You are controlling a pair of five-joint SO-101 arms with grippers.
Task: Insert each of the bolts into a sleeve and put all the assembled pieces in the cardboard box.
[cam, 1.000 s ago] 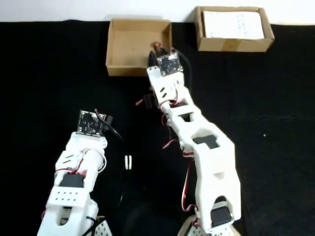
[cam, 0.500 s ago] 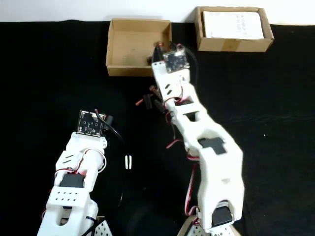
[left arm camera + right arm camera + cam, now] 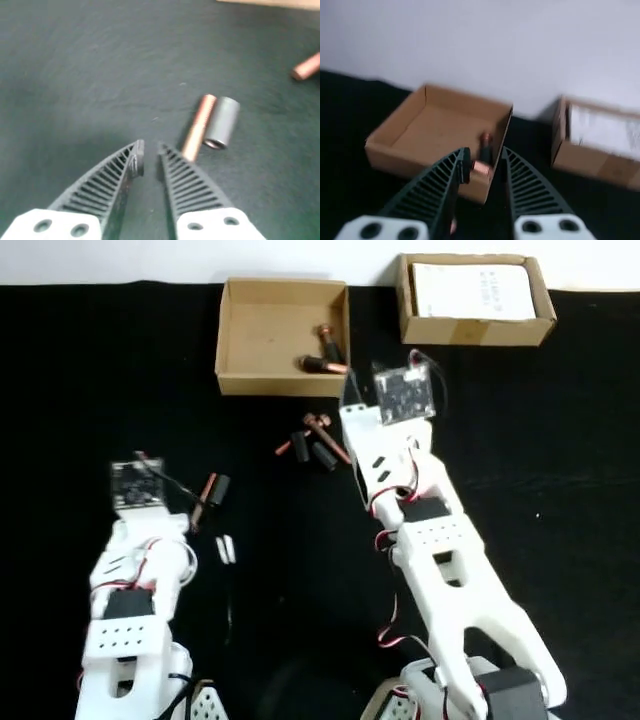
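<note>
Left gripper point(image 3: 151, 150) empty, fingers a crack apart, tips just beside a loose bolt point(image 3: 197, 127) lying against a sleeve point(image 3: 221, 122). Right gripper point(image 3: 485, 159) nearly shut, empty, facing the cardboard box point(image 3: 262, 340). Looks like two assembled pieces point(image 3: 318, 364) inside. More bolts and sleeves point(image 3: 312, 440) lie loose near the box.

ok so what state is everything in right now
left claw, slightly open, empty
right claw, nearly shut, empty
box, open-topped, two pieces inside
bolt, lying loose, not inserted
sleeve, lying flat beside bolt, empty
</note>
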